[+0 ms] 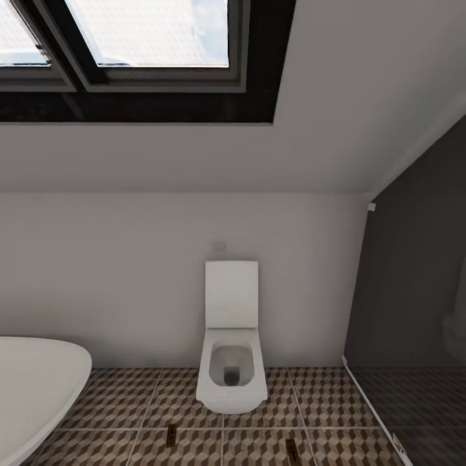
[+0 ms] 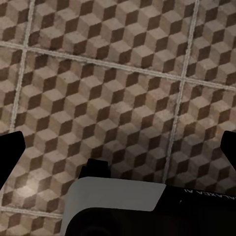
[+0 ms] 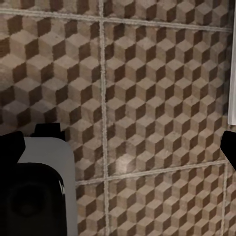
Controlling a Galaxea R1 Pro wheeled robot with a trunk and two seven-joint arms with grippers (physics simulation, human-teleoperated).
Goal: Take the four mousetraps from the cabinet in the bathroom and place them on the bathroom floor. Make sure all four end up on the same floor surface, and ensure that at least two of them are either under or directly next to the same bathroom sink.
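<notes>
Wall (image 1: pixel 129 285), pale and plain, spans the head view under a sloped ceiling with a dark-framed skylight (image 1: pixel 142 45). Below it lies the bathroom floor (image 1: pixel 310 401) of cube-patterned tiles. A white bathtub (image 1: pixel 32 388) curves in at the floor's left edge, and a dark glass screen (image 1: pixel 408 310) closes off the right side. A white toilet (image 1: pixel 232 362) stands against the wall, lid up. Two mousetraps lie on the tiles in front of it, well apart: one (image 1: pixel 171 435) left of the bowl, one (image 1: pixel 292 448) to the right, both too small to make out in detail. Each wrist view looks down on bare tiles, with the left gripper (image 2: pixel 118 147) and right gripper (image 3: pixel 118 142) showing dark fingertips far apart, nothing between them.
</notes>
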